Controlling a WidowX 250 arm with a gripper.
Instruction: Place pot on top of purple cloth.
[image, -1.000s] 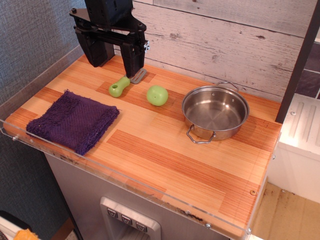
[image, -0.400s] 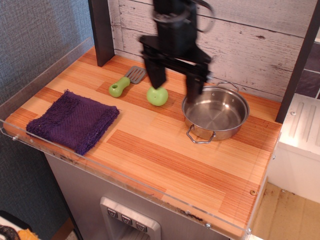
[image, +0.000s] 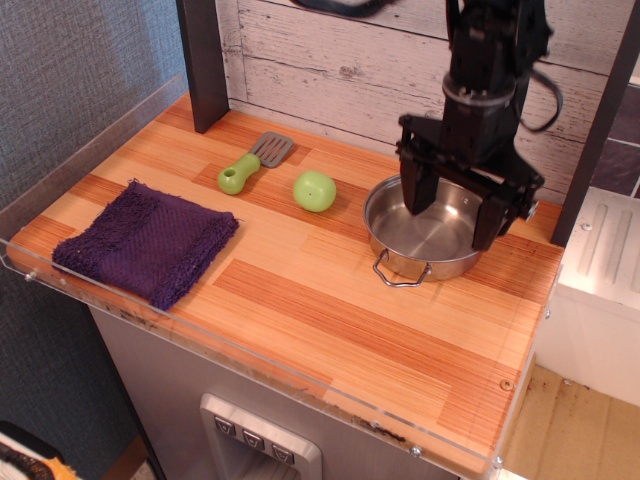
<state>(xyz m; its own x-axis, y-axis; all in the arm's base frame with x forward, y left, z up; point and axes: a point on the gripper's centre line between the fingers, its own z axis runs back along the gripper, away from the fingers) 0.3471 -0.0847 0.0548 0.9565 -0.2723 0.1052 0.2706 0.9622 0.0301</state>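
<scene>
My gripper (image: 455, 218) hangs over the pot (image: 428, 235), fingers spread wide apart, 1 finger (image: 417, 190) down over the pot's back-left part, the other (image: 493, 218) over its right rim. Nothing is held between them. I cannot tell whether either fingertip touches the metal.

Pot sits upright on the wooden counter (image: 330, 300), toward the right-rear, near the plank wall (image: 340, 60). 1 wire loop handle (image: 396, 275) faces the front; the other is hidden behind my arm.

Purple cloth (image: 145, 242) lies flat at the front-left corner of the counter, well apart from the pot, nothing on it. Its near edge runs beside the clear plastic guard (image: 100, 290) along the counter edge.

Between cloth and pot: green ball (image: 314, 190), just left of the pot and not touching it. Further left, a spatula (image: 252, 165) with green handle and grey blade, lying flat, blade toward the wall.

Dark upright post (image: 203, 60) at the back-left.
</scene>
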